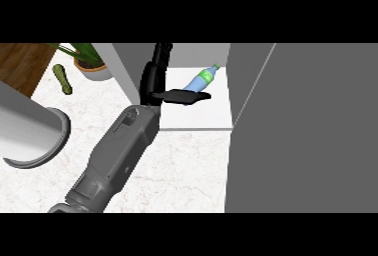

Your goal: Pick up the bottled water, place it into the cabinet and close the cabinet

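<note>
Bottle (204, 79) lies tilted inside the cabinet (198, 118), base just beside the left hand (179, 96), whose fingers stand straight, holding nothing

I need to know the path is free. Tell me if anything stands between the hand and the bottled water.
Nothing visible does. The left hand is right at the lower end of the bottled water, inside the cabinet; its open door stands off to the right.
</note>
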